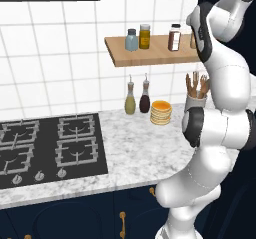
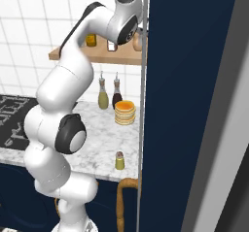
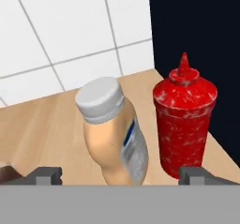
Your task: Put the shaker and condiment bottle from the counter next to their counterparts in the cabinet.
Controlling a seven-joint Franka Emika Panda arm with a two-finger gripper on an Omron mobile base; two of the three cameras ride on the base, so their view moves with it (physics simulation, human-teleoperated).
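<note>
In the hand view the condiment bottle (image 3: pixel 117 138), orange-tan with a whitish cap and pale label, stands tilted on the light-wood cabinet shelf (image 3: pixel 42 124). It is just left of the red squeeze bottle (image 3: pixel 184 120). My gripper (image 3: pixel 120 175) is open, its fingertips (image 3: pixel 44 175) set wide on either side of the bottle and clear of it. The shaker (image 2: pixel 119 160), a small yellow-green jar with a grey cap, stands on the marbled counter (image 2: pixel 97 139) near its front edge. On the shelf (image 1: pixel 150 58) stand a pale blue jar (image 1: pixel 131 40) and a yellow jar (image 1: pixel 144 36).
A brown jar (image 1: pixel 174 37) stands further right on the shelf. Below it are two spouted bottles (image 1: pixel 130 100), a stack of pancakes (image 1: pixel 161 112) and a utensil holder (image 1: pixel 196 90). The hob (image 1: pixel 50 148) fills the counter's left. A tall navy panel (image 2: pixel 194 105) closes the right.
</note>
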